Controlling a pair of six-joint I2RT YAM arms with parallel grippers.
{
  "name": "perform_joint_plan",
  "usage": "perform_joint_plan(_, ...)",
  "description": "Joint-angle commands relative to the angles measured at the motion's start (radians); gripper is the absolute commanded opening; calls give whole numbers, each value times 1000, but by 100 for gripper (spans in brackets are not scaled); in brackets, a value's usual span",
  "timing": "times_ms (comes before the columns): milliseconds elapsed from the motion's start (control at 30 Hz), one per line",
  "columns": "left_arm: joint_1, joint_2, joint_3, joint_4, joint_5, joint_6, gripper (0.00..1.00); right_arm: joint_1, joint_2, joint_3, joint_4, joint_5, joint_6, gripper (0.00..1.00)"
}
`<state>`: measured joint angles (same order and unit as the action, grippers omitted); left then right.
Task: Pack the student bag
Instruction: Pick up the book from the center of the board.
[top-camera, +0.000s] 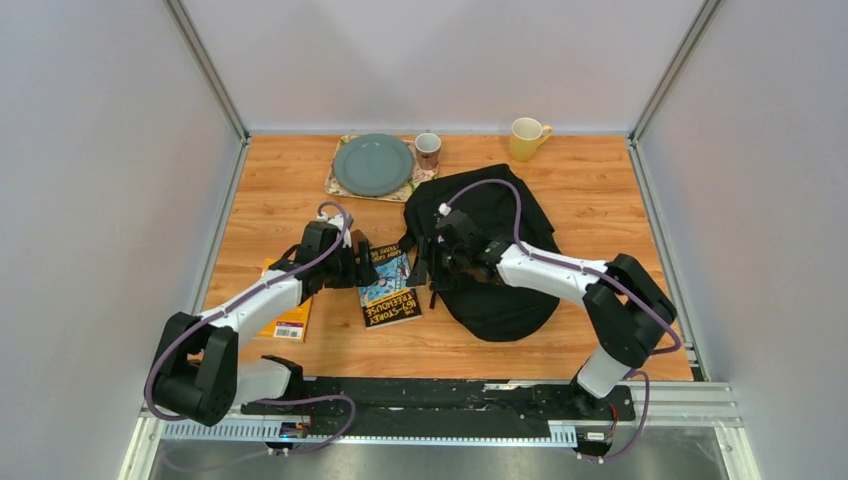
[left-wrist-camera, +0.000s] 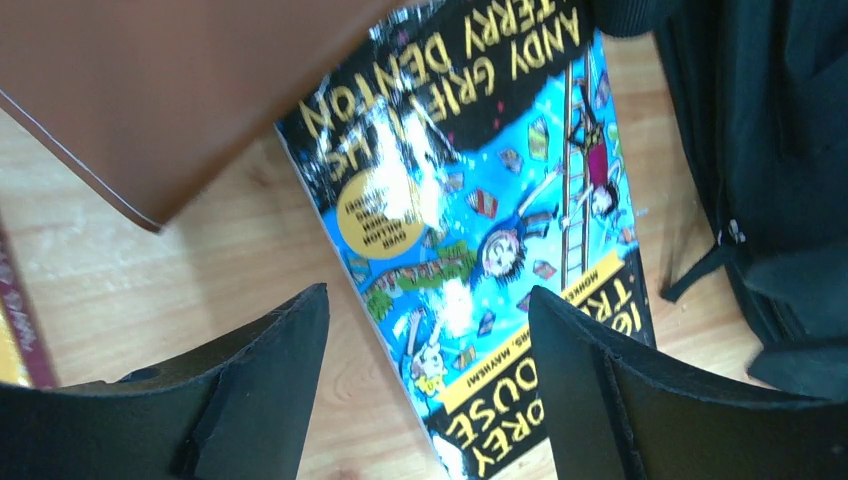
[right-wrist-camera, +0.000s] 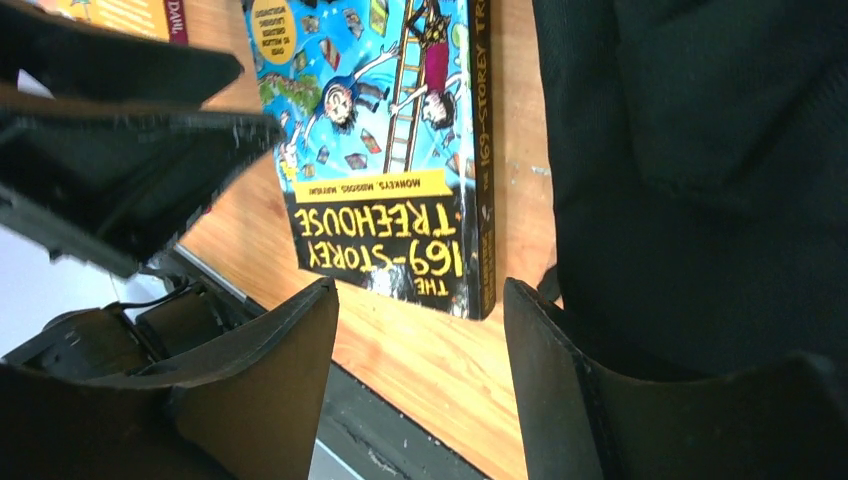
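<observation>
The student bag (top-camera: 500, 300) is being shown lying right of centre on the wooden table (top-camera: 600, 200). It is a large black heap of soft fabric with a rounded near end, and its left edge is lying just beside a blue treehouse paperback (top-camera: 388, 290). In the left wrist view a zip pull and a thin strap are being seen on its side.

The left gripper (top-camera: 362, 262) is being held over the paperback's left edge. Its jaws are being spread wide and nothing is being gripped. The right gripper (top-camera: 432, 262) is being held at the bag's left edge, with its jaws standing apart and empty. Whether a finger is touching the fabric cannot be told.

At the far left, a yellow book (top-camera: 290, 320) is being partly covered by the left arm. A blurred brown slab (left-wrist-camera: 150, 90) is filling the left wrist view's corner and cannot be identified. The bag's middle is being hidden under the right arm, and its opening cannot be made out.
</observation>
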<state>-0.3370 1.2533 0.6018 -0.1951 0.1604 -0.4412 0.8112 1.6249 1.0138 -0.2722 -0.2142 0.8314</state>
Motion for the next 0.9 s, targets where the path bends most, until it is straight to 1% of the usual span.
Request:
perform_joint_plan(0, -2, -63, -75, 43, 103, -54, 81, 13, 78, 86, -7, 16, -70, 65)
perform_joint_plan(100, -3, -81, -106, 51, 142, -70, 81, 14, 150, 124, -25, 27, -84, 65)
perform_joint_plan(233, -31, -94, -142, 63, 154, -97, 81, 28, 239, 138, 10, -22, -97, 64)
perform_joint_plan(300, -52, -91, -161, 91, 172, -109, 81, 39, 269, 150, -1, -36, -100, 59)
perform_joint_plan(400, -74, -94, -166, 112, 186, -137, 81, 55, 283, 138, 4, -50, -95, 58)
perform_joint_plan(467, -83, -101, -160, 121, 195, -152, 77, 65, 280, 125, 24, -50, -81, 53)
perform_joint_plan(500, -85, -106, -152, 115, 199, -157, 76, 72, 279, 117, 33, -56, -74, 52)
perform_joint_plan(533, -88, -110, -148, 112, 196, -163, 74, 74, 277, 106, 53, -59, -61, 52)
perform_joint_plan(600, -86, -132, -132, 108, 191, -174, 68, 86, 283, 100, 68, -70, -55, 47)
perform_joint_plan(633, -88, -141, -129, 106, 192, -188, 65, 89, 286, 101, 71, -68, -51, 46)
perform_joint_plan(700, -91, -172, -117, 109, 191, -197, 62, 97, 296, 103, 74, -67, -37, 45)
perform_joint_plan(800, -92, -196, -105, 102, 174, -200, 56, 106, 297, 101, 77, -56, -26, 45)
perform_joint_plan(867, -92, -192, -96, 79, 171, -195, 44, 108, 294, 98, 74, -51, -23, 45)
